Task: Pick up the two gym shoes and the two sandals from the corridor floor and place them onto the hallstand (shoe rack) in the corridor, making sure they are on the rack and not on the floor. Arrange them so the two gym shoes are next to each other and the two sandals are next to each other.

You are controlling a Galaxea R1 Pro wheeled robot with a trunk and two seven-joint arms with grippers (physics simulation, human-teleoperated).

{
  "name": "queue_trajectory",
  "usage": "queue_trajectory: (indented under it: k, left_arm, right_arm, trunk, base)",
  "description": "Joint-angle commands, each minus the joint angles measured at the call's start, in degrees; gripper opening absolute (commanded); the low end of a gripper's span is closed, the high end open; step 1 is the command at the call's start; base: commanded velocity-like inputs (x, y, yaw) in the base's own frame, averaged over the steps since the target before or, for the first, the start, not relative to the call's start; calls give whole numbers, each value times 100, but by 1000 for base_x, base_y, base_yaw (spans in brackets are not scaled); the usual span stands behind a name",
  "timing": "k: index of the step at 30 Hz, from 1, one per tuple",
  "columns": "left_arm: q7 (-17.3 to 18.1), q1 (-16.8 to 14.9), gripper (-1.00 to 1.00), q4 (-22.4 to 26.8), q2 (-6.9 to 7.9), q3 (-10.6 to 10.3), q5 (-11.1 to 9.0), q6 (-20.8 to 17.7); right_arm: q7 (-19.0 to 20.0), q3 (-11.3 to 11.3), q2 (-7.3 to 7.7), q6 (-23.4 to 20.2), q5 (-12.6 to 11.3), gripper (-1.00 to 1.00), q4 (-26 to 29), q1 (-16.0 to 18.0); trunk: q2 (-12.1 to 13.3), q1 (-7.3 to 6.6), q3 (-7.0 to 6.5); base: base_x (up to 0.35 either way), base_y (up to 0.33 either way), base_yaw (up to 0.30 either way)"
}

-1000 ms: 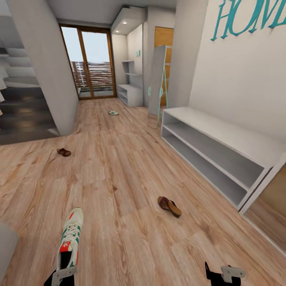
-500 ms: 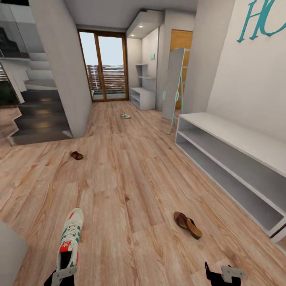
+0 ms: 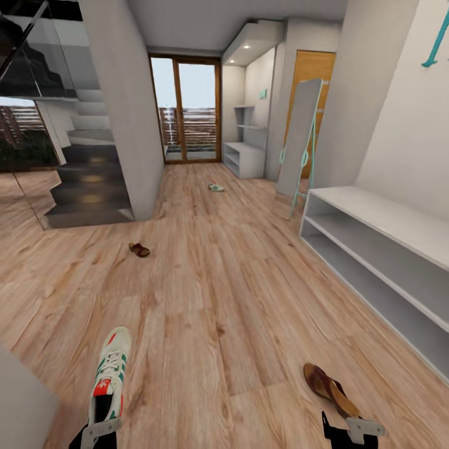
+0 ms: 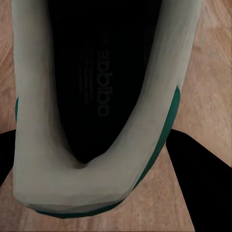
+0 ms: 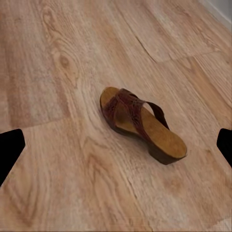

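My left gripper [image 3: 93, 434] is shut on the heel of a cream-white gym shoe [image 3: 110, 376], its toe pointing away; in the left wrist view my left gripper [image 4: 101, 169] clamps the gym shoe's [image 4: 101, 96] collar. The second gym shoe [image 3: 216, 187] lies far down the corridor floor [image 3: 212, 293]. One brown sandal [image 3: 330, 386] lies just ahead of my open right gripper [image 3: 347, 433]; the right wrist view shows that sandal [image 5: 142, 124] beyond the right gripper [image 5: 116, 147]. The other sandal [image 3: 139, 250] sits mid-left. The hallstand [image 3: 244, 156] stands at the corridor's far end.
A low white shelf bench [image 3: 380, 249] runs along the right wall. A leaning mirror [image 3: 298, 140] stands beside it. A grey pillar [image 3: 128, 106] and dark stairs [image 3: 87, 187] are at the left, glass doors [image 3: 187, 112] at the back.
The camera has moved, so the whole scene slid right in the head view. The near sandal now shows lower, close to my right gripper. Both grippers keep their hold and pose.
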State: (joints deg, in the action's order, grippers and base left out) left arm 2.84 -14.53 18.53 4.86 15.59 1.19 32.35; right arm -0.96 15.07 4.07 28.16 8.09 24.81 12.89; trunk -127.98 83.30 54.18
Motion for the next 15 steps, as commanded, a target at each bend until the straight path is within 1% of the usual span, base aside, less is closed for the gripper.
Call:
queue_trajectory:
  k: [1, 9, 15]
  left_arm:
    - [24, -6, -100, -7, -3, 36, 13, 17]
    - [24, -6, -100, -7, -2, 36, 16, 17]
    - [24, -6, -100, -7, -3, 34, 21, 17]
  right_arm:
    - [-10, 31, -3, 17, 61, 100, -3, 3]
    - [-10, 30, -3, 19, 60, 100, -3, 3]
    - [-6, 31, -3, 15, 55, 100, 0, 3]
  trunk:
    - [-2, 2, -3]
    - [-2, 2, -61]
    - [-2, 2, -105]
  base:
    - [309, 154, 166]
    - [310, 140, 166]
    - [332, 28, 166]
